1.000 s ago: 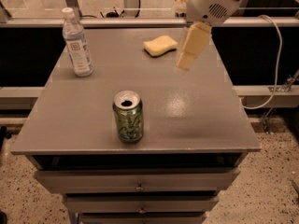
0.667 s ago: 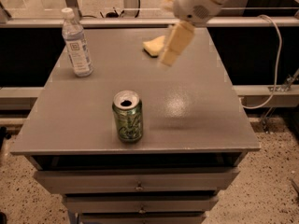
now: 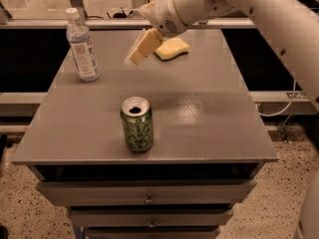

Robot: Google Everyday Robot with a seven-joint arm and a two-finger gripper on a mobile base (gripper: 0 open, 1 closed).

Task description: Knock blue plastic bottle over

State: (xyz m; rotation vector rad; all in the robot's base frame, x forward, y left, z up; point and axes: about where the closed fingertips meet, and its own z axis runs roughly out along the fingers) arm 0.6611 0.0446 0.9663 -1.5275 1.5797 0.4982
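Note:
The blue plastic bottle (image 3: 82,46) stands upright near the far left corner of the grey table (image 3: 199,118). It is slim and clear, with a white cap and a pale printed label. My gripper (image 3: 140,48) hangs above the far middle of the table, to the right of the bottle and clear of it, with its cream fingers (image 3: 143,45) pointing down and left. It holds nothing that I can see.
A green soda can (image 3: 136,124) stands upright near the front middle of the table. A yellow sponge (image 3: 172,48) lies at the far side, just right of the gripper. The white arm (image 3: 259,14) reaches in from the upper right. Drawers sit below the tabletop.
The gripper has moved left across the far side of the table, past the sponge, toward the bottle. The bottle, can and sponge have not moved.

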